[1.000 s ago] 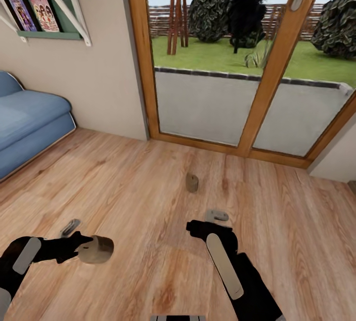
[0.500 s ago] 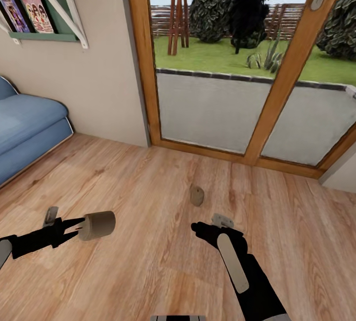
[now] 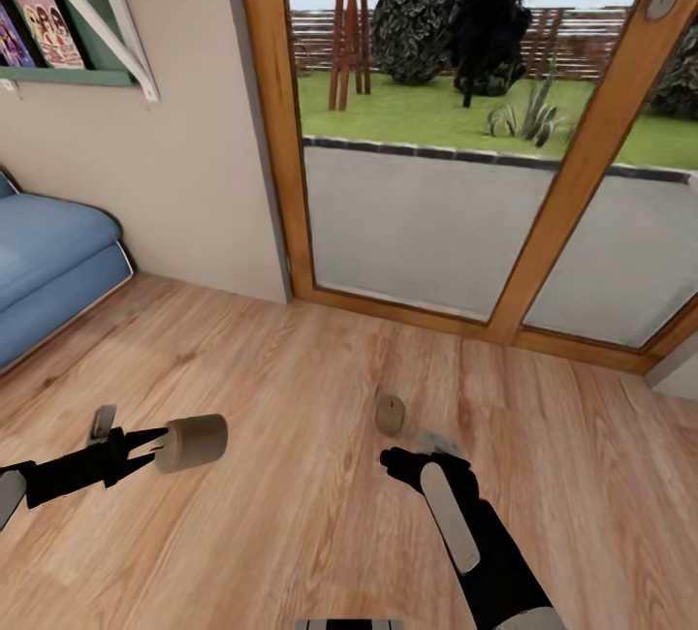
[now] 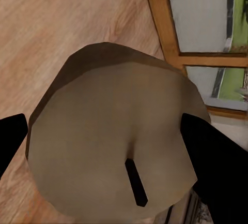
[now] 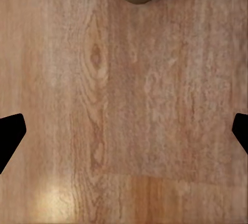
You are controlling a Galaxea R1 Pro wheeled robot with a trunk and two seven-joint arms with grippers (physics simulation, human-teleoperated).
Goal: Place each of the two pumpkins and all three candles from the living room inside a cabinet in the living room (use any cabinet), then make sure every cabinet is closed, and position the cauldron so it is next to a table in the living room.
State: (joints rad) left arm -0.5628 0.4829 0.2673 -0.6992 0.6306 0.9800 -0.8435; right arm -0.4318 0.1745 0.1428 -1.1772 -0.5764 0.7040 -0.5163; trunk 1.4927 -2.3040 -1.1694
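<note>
Wood-plank floor [image 3: 291, 514] by the glass patio doors [image 3: 417, 223]: your left gripper [image 3: 145, 444] pinches one candle [image 3: 192, 443] sideways, while a second candle [image 3: 390, 414] stands just ahead of your right gripper [image 3: 405, 460], fingers spread. Creep forward, centre the candle between the fingers (it sits at the wrist view's edge), then close.

Sofa [image 3: 48, 262] cut off at frame edge

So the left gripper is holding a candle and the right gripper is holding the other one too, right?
Not quite. The left gripper does hold a candle, but the right gripper is open and empty; the second candle sits on the floor ahead of it, as the head view shows.
</note>
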